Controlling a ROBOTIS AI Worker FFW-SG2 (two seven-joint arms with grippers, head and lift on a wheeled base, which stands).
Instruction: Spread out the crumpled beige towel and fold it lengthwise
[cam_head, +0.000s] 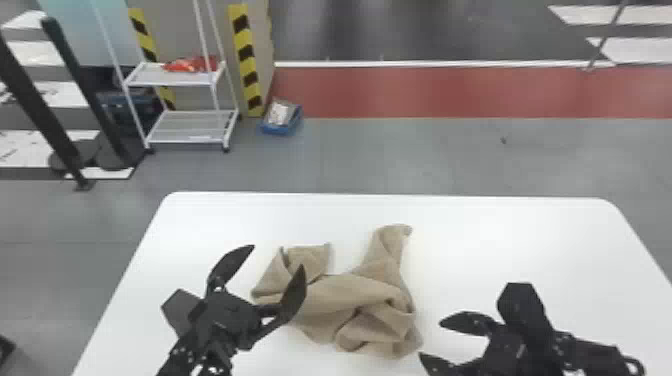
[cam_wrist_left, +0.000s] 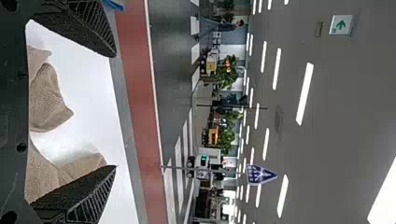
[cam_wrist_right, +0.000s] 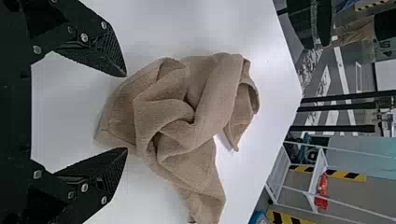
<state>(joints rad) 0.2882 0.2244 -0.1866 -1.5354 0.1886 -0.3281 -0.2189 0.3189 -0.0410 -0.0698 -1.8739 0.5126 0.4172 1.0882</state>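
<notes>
White worktop (cam_head: 510, 240) carries the crumpled towel (cam_head: 350, 300), mostly between left gripper (cam_head: 278, 256) and right gripper (cam_head: 431, 338), both empty, fingers parted; pinching several folded layers together could drag it unopened.

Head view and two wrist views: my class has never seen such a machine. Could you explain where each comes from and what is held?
This is a two-armed robot. The head view looks down from its head at a white table, where a crumpled beige towel lies. The left gripper and right gripper each have two flat black fingers, spread open; neither holds anything. The wrist views come from a camera on each arm and are turned sideways.
</notes>
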